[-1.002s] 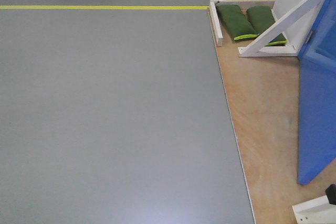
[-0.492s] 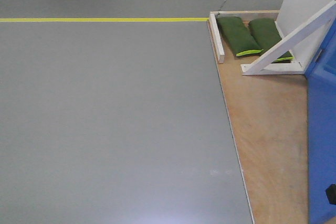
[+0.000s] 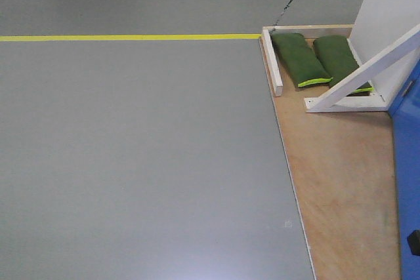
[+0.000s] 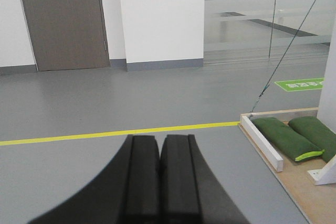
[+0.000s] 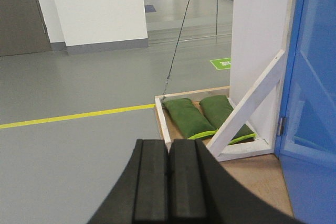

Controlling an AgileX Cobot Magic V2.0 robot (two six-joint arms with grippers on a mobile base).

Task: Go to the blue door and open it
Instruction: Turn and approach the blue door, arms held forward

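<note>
While approach appears in hand, the blue door (image 5: 315, 93) stands right, handle unseen. Left gripper (image 4: 159, 174) and right gripper (image 5: 168, 179) clenched, empty; next likely needs turning toward the handle.

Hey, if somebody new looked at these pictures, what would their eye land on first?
Probably the glossy bright-blue door panel filling the right edge of the right wrist view. Next come the two dark green sandbags with lime trim, lying on the far corner of the light plywood platform beside the slanted white wooden brace. The yellow floor line crossing the grey floor also stands out.
</note>
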